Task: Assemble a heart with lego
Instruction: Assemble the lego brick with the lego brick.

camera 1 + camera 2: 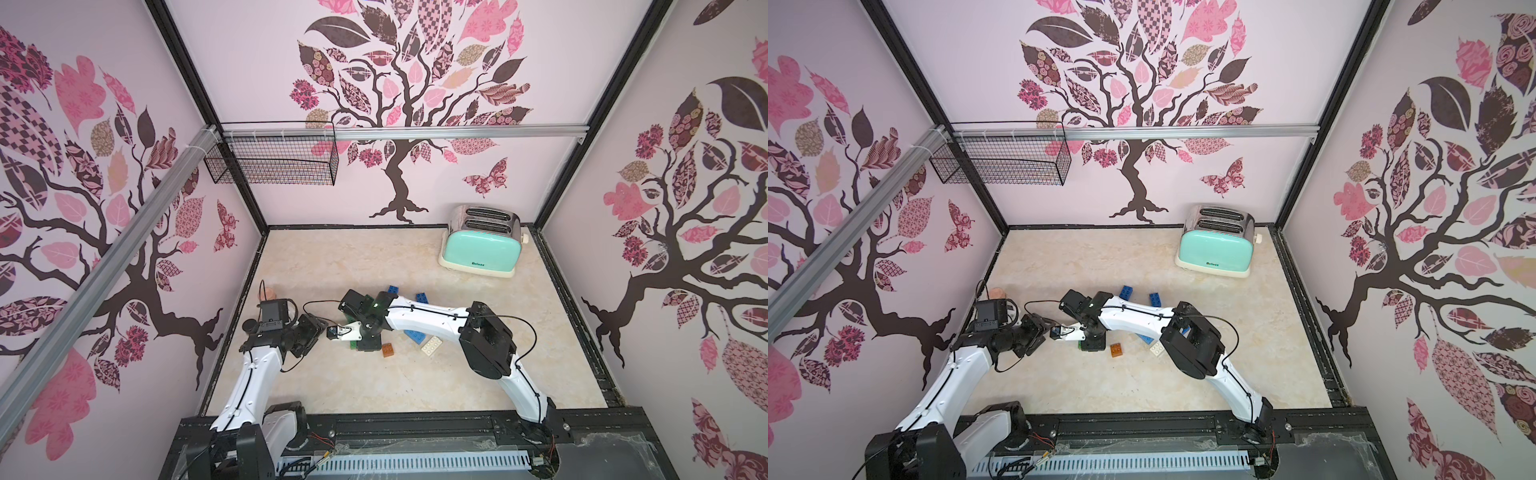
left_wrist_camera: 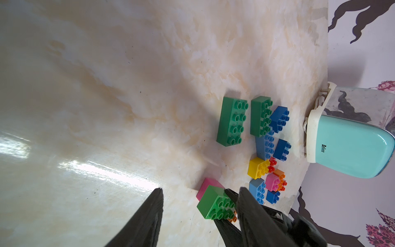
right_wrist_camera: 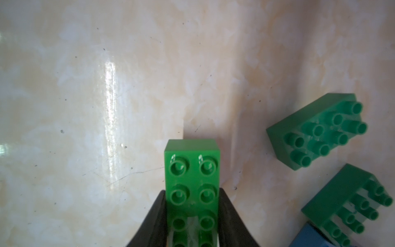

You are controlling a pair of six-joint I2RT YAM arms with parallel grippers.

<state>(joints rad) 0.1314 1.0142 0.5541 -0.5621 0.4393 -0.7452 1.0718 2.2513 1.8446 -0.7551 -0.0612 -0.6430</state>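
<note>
The right gripper (image 3: 192, 191) is clenched on a green brick (image 3: 192, 166). It pinches the long sides near the rear, so about half the brick juts past the fingertips. That overhang is the main risk: I judge that pressing down onto studs would lever the brick and twist it in the grip. The left gripper (image 2: 202, 190) stands spread and grasps nothing. The green brick sits a little beyond its fingertips and over a pink brick (image 2: 208, 187); I cannot tell whether the 2 bricks touch. With the grippers this crowded, a small sideways move could knock fingers together or shove the pink brick away. The other green bricks (image 3: 316, 130), 2 of them, lie beside the right fingers, near enough to be bumped. No heart shape shows yet.
</note>
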